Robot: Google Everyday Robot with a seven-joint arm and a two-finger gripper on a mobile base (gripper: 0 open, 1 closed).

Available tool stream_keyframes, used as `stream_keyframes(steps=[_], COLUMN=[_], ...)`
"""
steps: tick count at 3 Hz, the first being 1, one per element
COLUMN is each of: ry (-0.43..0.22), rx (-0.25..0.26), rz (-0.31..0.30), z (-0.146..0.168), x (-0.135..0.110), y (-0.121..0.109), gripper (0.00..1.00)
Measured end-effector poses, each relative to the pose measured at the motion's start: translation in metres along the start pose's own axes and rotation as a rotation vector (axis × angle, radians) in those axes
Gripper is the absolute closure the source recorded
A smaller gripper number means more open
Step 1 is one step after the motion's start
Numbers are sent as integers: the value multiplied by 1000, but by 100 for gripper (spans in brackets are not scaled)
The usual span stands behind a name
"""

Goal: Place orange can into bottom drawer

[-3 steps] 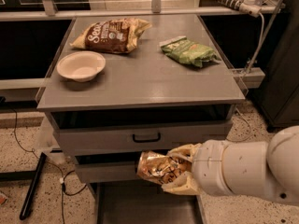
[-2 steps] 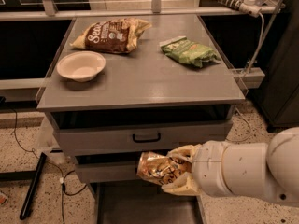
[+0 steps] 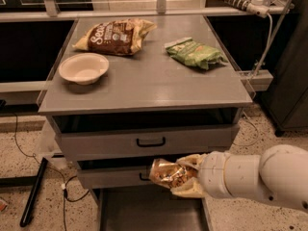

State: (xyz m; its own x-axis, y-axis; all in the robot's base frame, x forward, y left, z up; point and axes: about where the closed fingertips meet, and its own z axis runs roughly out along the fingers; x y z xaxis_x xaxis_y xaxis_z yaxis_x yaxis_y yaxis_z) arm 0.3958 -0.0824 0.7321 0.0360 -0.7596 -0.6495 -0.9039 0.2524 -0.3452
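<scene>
The hand (image 3: pixel 186 178) is clamped on the orange can (image 3: pixel 166 173), which juts leftward from it with its long axis roughly level, both hanging just above the back of the open bottom drawer (image 3: pixel 144 211), so the way in looks straight down.

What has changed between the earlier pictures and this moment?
Nothing visibly moved but the hand and what it holds, now a little lower. The end effector still grips the orange can above the open bottom drawer. The bowl on the cabinet top is where it was.
</scene>
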Motion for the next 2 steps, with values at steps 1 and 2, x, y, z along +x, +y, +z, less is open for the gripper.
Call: stream_keyframes(steps=[1, 2], ry=[-5, -3], rx=[26, 39], rz=[-18, -57], z=[35, 72], x=[48, 96], y=[-11, -12], gripper=[100, 100])
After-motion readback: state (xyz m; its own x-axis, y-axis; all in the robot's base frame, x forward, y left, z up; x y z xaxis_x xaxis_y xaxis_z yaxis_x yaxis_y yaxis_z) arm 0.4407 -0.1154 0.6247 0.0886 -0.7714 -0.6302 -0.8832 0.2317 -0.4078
